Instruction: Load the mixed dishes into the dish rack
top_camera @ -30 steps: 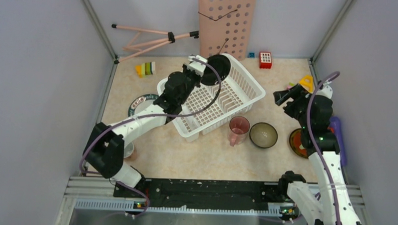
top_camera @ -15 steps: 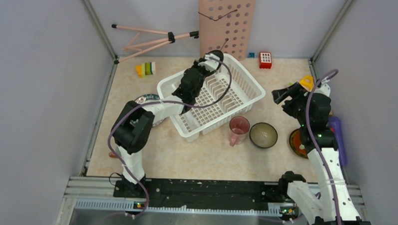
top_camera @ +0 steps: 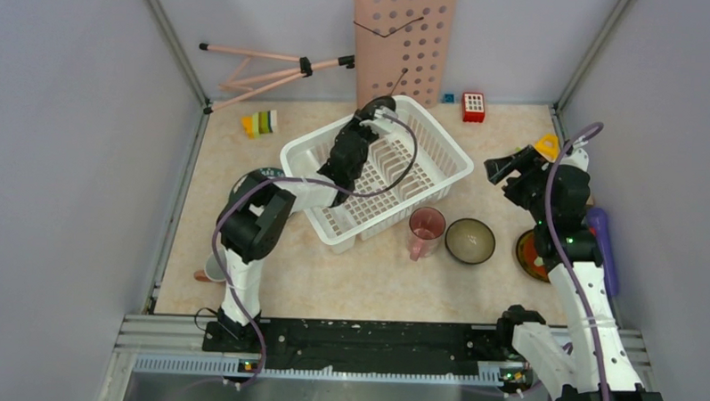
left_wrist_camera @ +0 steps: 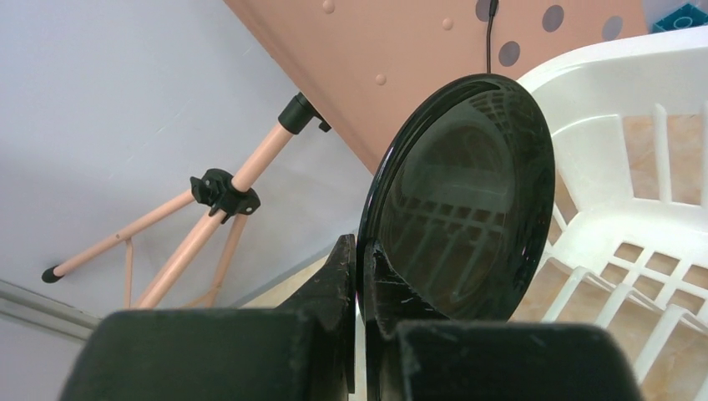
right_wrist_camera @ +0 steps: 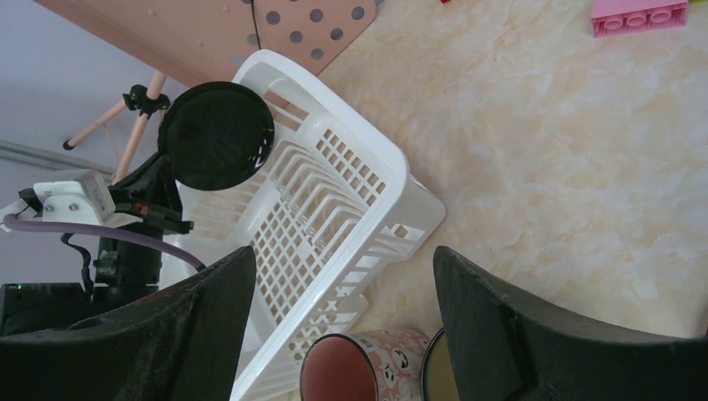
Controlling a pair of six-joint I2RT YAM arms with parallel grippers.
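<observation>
A pink cup and a bowl stand side by side on the table, just before the dish rack; the right wrist view shows small dark face marks printed on the cup. To their right an orange plate lies half hidden under the right arm, a purple cylinder beside it. The right gripper hangs above that side, jaws wide apart, empty. The left arm crosses the rack's near-left wall and covers most of a teal-rimmed plate. The left gripper is clamped on the rim of a black plate, upright at the rack's far corner; whether it touches the floor I cannot tell. From above it shows edge-on, the right wrist shows its round face, and the left wrist shows rack bars mirrored in its gloss. Beyond stand a pink perforated board, a tripod and toy blocks
</observation>
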